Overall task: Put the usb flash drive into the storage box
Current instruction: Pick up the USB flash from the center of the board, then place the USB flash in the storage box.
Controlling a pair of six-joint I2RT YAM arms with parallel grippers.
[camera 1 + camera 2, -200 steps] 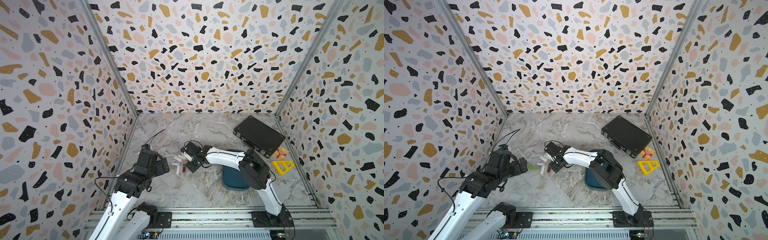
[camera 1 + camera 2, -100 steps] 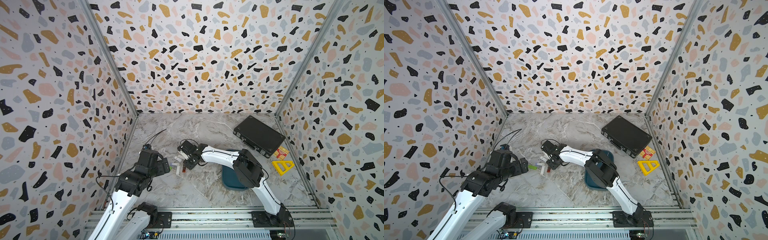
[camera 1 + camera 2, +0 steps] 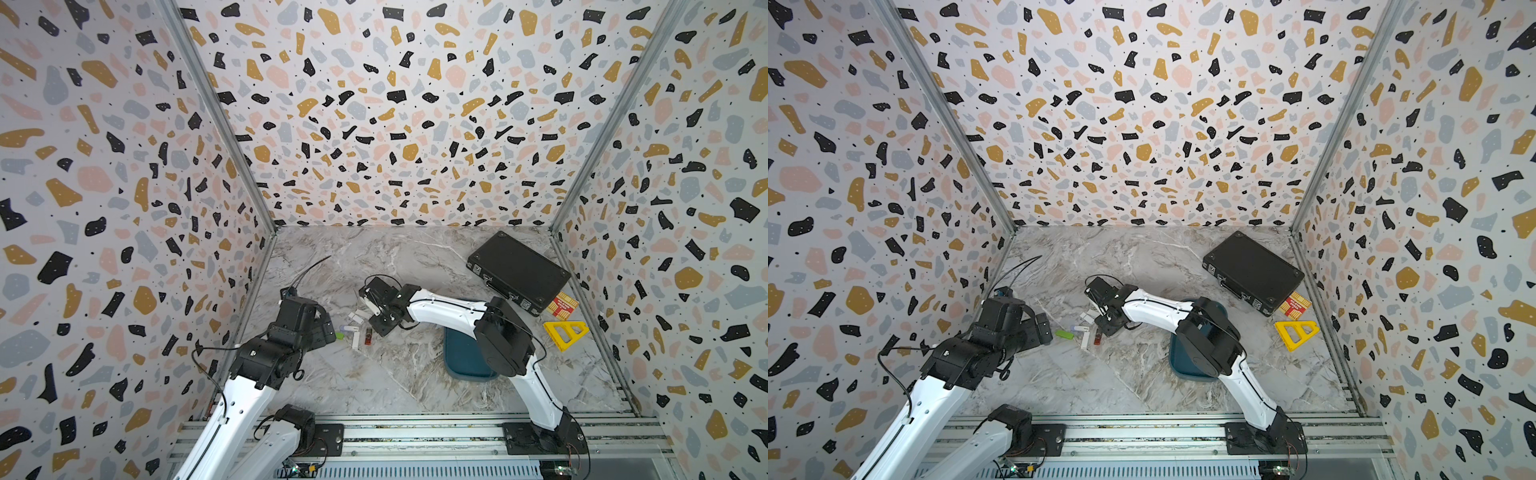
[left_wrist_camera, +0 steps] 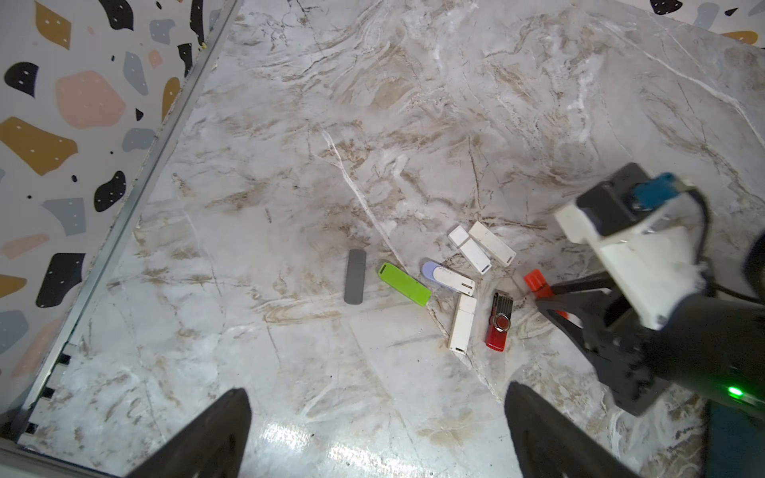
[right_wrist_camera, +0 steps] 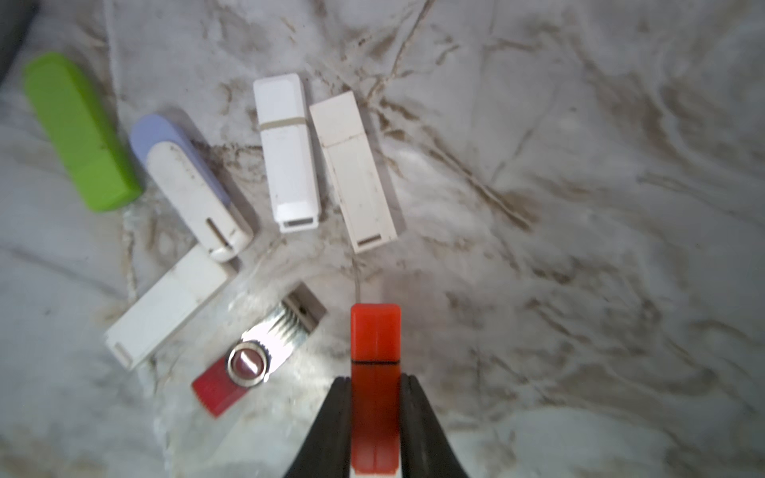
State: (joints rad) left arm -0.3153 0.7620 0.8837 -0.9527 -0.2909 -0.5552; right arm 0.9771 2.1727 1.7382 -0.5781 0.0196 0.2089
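Note:
An orange-red usb flash drive [image 5: 375,331] lies on the marble floor, its rear half pinched between the jaws of my right gripper [image 5: 375,377], which is shut on it. The left wrist view shows the same drive [image 4: 535,280] poking out of that gripper [image 4: 542,296]. The storage box [image 3: 459,353], a dark teal tray, sits behind the right arm's elbow, partly hidden by it. My left gripper [image 4: 376,414] hovers open and empty over bare floor, short of the pile.
Loose drives lie beside the held one: a red swivel drive [image 5: 248,360], three white ones [image 5: 289,153], a lavender-white one [image 5: 190,186], a green one [image 5: 78,132] and a grey one [image 4: 355,276]. A black briefcase [image 3: 517,272], a yellow triangle [image 3: 565,332] and a red-yellow packet [image 3: 563,302] sit far right.
My right gripper has reached a little further into the pile and its jaws have closed onto the orange-red drive. The left arm has stayed put.

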